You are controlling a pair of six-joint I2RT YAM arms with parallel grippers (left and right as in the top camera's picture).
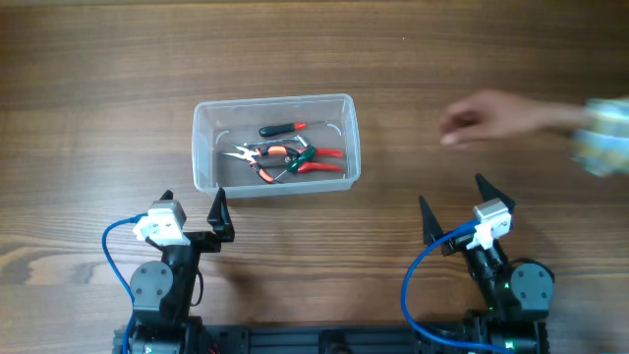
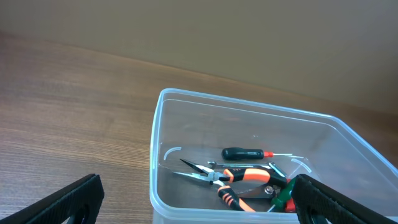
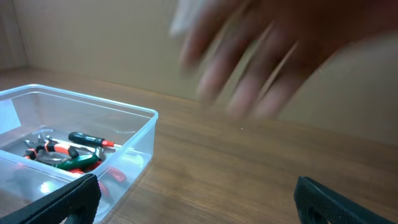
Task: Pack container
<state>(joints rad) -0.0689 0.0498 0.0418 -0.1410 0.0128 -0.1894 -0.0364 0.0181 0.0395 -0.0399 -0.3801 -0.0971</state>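
The clear plastic container [image 1: 204, 147] sits on the wooden table left of centre. Inside lie a black-and-red screwdriver [image 1: 282, 128], orange-handled pliers [image 1: 261, 154] and green and red handled tools [image 1: 319, 159]. It also shows in the left wrist view [image 2: 160, 149] and the right wrist view [image 3: 134, 134]. My left gripper [image 1: 193, 204] is open and empty just in front of the container's near left corner. My right gripper [image 1: 454, 205] is open and empty, well to the right of the container.
A person's hand [image 1: 501, 118] reaches in from the right edge, blurred, above the table beyond my right gripper. It also fills the top of the right wrist view [image 3: 267, 56]. Bare wood lies around the container.
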